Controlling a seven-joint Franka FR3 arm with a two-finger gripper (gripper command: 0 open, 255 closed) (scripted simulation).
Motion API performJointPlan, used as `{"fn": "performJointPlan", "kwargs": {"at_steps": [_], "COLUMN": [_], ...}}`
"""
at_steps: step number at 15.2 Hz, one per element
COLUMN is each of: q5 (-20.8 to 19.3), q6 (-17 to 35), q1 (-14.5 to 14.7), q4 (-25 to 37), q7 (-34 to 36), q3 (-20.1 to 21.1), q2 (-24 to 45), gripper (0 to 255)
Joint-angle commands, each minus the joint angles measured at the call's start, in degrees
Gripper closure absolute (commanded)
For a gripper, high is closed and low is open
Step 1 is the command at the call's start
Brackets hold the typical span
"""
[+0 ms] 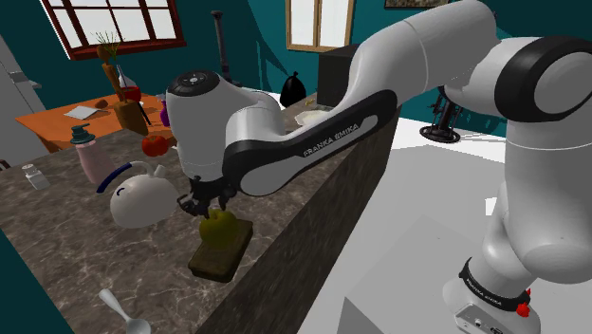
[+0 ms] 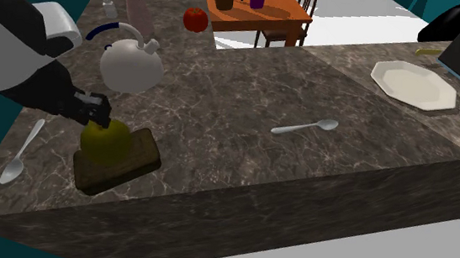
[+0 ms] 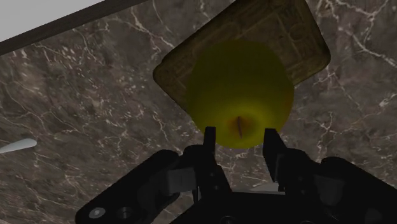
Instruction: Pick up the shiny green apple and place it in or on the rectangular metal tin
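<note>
While the yellow-green apple [image 3: 240,95] is being borne by the rectangular tin [image 3: 304,44], the black gripper [image 3: 240,137] is being held just above it, at the stem side. Its fingers are being kept moderately apart, with the tips over the fruit's top but clasping nothing. The apple is therefore being judged to lie free in place, and the task to be close to done. The tin is being shown as a dark, flat, round-cornered box with a faintly embossed lid, lying near the edge of the counter [image 2: 325,81]. A level seat is thus being offered to a round thing that could otherwise roll. The apple is being rendered smooth and glossy, with a brownish stem dimple. The counter is being drawn as dark stone veined in white.
</note>
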Motion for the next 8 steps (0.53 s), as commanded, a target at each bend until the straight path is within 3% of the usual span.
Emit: {"fn": "performJointPlan", "kwargs": {"at_steps": [1, 5, 8], "q5": [0.00, 0.00, 1.88], "q6": [0.00, 0.00, -4.11], "q1": [0.00, 0.00, 0.10], "q4": [0.00, 0.01, 1.71], "q7": [0.00, 0.00, -1.11], "q3": [0.00, 0.00, 0.96], "q2": [0.00, 0.00, -2.72], "gripper": [0, 0, 0]}}
